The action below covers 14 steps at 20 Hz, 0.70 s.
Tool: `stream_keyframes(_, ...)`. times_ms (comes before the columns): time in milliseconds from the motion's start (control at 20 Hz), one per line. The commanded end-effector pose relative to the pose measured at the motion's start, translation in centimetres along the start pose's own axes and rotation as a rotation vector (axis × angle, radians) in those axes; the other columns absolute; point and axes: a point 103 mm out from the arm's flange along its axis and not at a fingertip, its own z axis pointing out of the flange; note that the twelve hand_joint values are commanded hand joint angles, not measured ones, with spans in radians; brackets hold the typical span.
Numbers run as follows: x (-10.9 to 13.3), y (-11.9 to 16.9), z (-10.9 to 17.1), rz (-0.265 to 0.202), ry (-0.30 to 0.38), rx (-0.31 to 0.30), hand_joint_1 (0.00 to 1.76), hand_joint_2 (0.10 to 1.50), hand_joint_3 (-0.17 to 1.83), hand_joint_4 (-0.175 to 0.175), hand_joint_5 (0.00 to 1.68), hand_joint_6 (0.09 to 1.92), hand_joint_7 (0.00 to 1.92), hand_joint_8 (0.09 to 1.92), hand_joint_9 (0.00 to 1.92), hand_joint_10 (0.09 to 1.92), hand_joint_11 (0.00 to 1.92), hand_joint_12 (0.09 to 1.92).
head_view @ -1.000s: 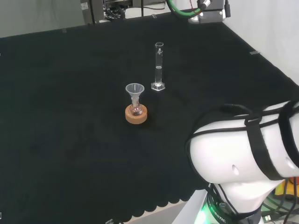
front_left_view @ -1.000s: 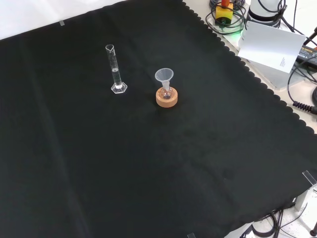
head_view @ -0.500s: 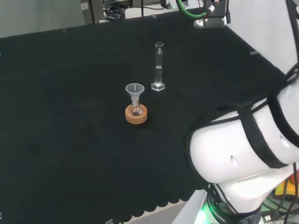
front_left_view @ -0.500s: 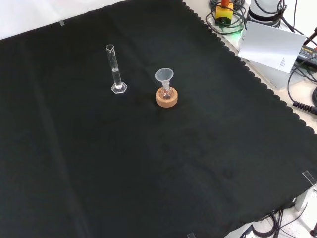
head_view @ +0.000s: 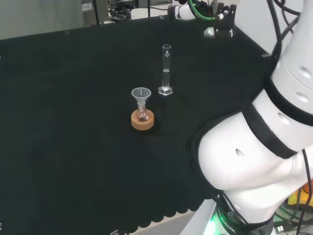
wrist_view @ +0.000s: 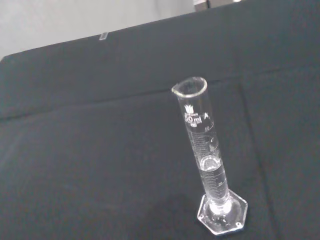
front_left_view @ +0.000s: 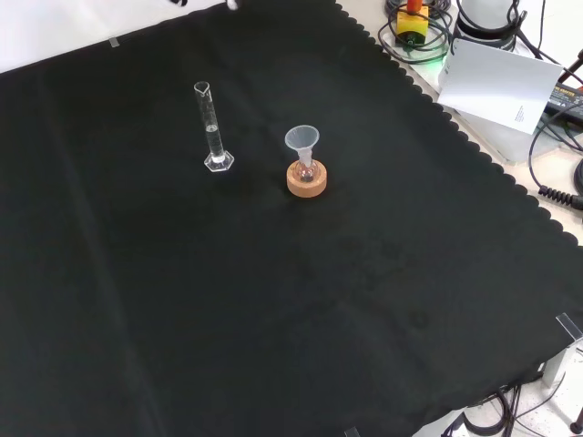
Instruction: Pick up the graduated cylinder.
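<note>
The graduated cylinder (head_view: 166, 70) stands upright on the bench (head_view: 73, 147), untouched, well apart from the robot hand (head_view: 220, 22), which has dropped lower beyond it since before; its fingers' state can't be told. A funnel-topped flask (head_view: 142, 105) sits nearby.

Head view looks over the arm, front view down from opposite, wrist view close; all share the graduated cylinder (head_view: 166, 69) (front_left_view: 213, 129) (wrist_view: 209, 165).

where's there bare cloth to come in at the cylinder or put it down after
Only two things stand on the black cloth: the graduated cylinder and the funnel on its cork ring. The narrow gap between them is the tight spot. The near half of the front view and the cylinder's left there are bare.
</note>
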Motion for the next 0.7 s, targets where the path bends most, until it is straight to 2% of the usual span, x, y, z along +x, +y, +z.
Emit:
stream_keyframes(50, -4.1, 4.2, 2.7, -0.045, 0.097, -0.069, 0.34, 1.15, -0.05, -0.011, 0.41, 0.09, 0.22, 0.61, 0.46, 0.64, 0.25, 1.36)
stream_keyframes(600, -5.2, 5.2, 7.7, -0.072, 0.176, -0.04, 0.45, 1.12, -0.07, -0.006, 0.42, 0.09, 0.27, 0.62, 0.5, 0.63, 0.26, 1.36)
stream_keyframes(700, -5.4, 5.5, 8.6, -0.076, 0.162, -0.031, 0.47, 1.12, -0.08, -0.006, 0.42, 0.09, 0.28, 0.61, 0.52, 0.62, 0.26, 1.36)
